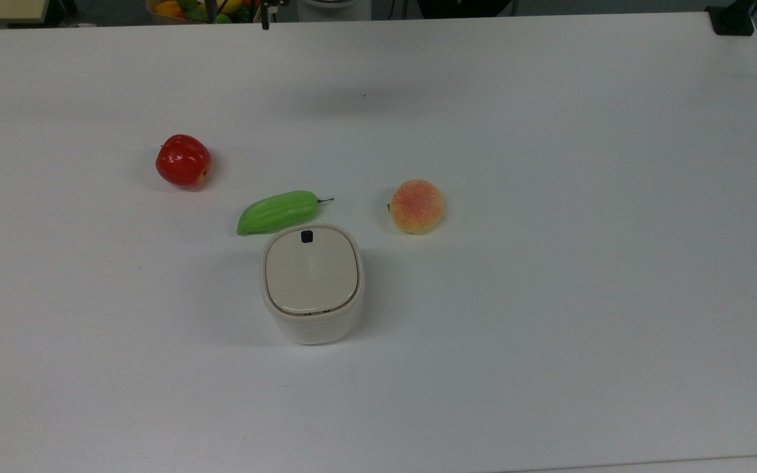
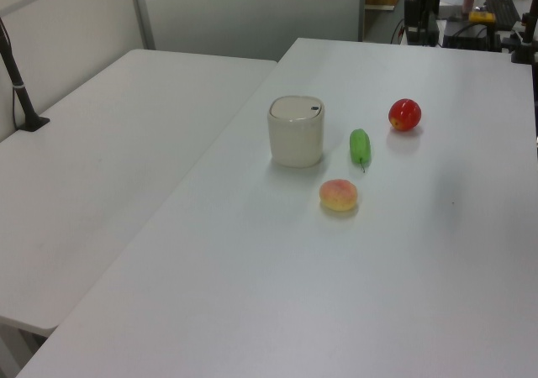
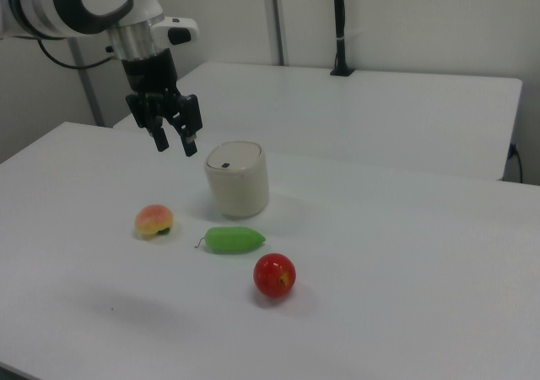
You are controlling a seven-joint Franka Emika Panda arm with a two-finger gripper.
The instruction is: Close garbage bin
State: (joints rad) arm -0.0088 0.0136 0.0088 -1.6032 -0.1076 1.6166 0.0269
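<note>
Cream-white rounded-square plastic garbage bin (image 3: 237, 180), beige lid flat and shut, stands below my black two-finger gripper (image 3: 175, 143) toward the right view's right; my fingers hang slightly parted, gripping nothing.

In the top view, the end effector (image 1: 265, 22) was cut off by the upper edge, so that just a dark sliver of it was left above the far rim of the surface (image 1: 549, 131). A basket (image 1: 169, 8) of coloured fruit there was cut the same way, as was a black mount (image 1: 733, 20) at the corner. The lower edge of the green fruit (image 1: 278, 211) was partly covered by the bin (image 1: 313, 325). In the right view, the arm (image 3: 76, 0) was cut off by the right view's left and top edges. Dark equipment (image 2: 420, 8) at the top of the left view could not be made out.
</note>
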